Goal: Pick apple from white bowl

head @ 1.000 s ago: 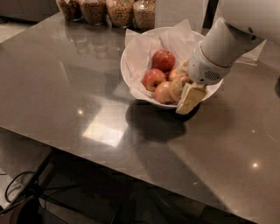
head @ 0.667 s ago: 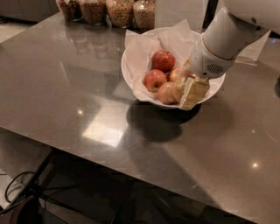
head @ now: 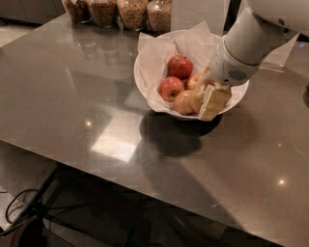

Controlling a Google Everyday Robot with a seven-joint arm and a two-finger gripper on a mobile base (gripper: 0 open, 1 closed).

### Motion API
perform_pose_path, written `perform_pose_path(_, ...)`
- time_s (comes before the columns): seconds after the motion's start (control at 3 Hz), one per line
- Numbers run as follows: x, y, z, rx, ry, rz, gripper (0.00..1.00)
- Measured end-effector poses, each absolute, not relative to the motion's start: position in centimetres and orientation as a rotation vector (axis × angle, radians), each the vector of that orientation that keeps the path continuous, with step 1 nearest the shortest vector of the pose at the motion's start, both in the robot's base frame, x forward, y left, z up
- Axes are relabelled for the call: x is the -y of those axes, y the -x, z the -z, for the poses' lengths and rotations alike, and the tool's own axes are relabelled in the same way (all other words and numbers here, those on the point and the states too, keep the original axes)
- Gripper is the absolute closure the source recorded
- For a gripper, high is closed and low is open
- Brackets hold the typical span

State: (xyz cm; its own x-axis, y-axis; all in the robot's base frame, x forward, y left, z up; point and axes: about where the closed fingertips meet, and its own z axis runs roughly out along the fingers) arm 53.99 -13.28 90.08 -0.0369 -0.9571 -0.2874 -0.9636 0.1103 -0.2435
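The white bowl, lined with crumpled white paper, stands on the dark table. It holds two deep red apples and a pinkish one partly behind the arm. The pale yellow-tan apple lies at the bowl's front. My gripper, cream-coloured, reaches down from the upper right into the front right of the bowl. It is right against the pale apple's right side. I cannot tell whether it holds the apple.
Several glass jars of grains stand along the table's far edge, behind the bowl. The dark glossy table stretches left and forward. A cable and chair legs show below the near edge.
The gripper has shifted slightly up. The apples and the bowl have shifted slightly to the right.
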Motion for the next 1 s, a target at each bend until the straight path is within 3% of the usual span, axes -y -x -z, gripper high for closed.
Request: perform_pose_path(1.0,13.3,-57.9,-96.5,-1.962,1.833,-0.074,1.00)
